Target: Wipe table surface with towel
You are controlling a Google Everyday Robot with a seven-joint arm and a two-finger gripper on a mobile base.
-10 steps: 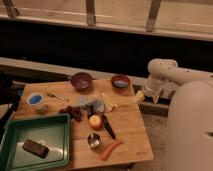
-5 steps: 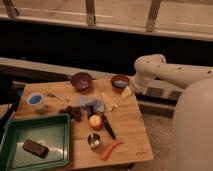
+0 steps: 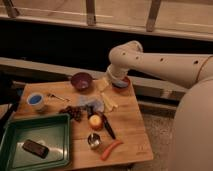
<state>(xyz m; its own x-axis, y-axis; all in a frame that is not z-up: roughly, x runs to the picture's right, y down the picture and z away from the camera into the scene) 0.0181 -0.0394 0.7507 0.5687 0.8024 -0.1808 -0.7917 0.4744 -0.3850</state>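
Note:
A crumpled blue-grey towel (image 3: 93,104) lies near the middle of the wooden table (image 3: 131,131). My white arm reaches in from the right over the table's back edge. My gripper (image 3: 105,84) hangs at its end, pale, well above the table near the purple bowl (image 3: 81,81) and a small red bowl (image 3: 122,84). It is a little behind and to the right of the towel and does not touch it. A pale strip (image 3: 111,102) lies beside the towel, below the gripper.
A blue cup (image 3: 36,100) and a utensil (image 3: 57,96) sit at the left. Dark grapes (image 3: 75,114), an orange fruit (image 3: 95,121), a black tool (image 3: 109,127), a metal cup (image 3: 93,141) and a carrot (image 3: 111,148) lie in front. A green tray (image 3: 55,125) holds a dark object (image 3: 36,148).
My arm has swung left from beyond the table's right edge, and the gripper now hangs over the back of the table. It now partly covers the small red bowl. The objects have not moved.

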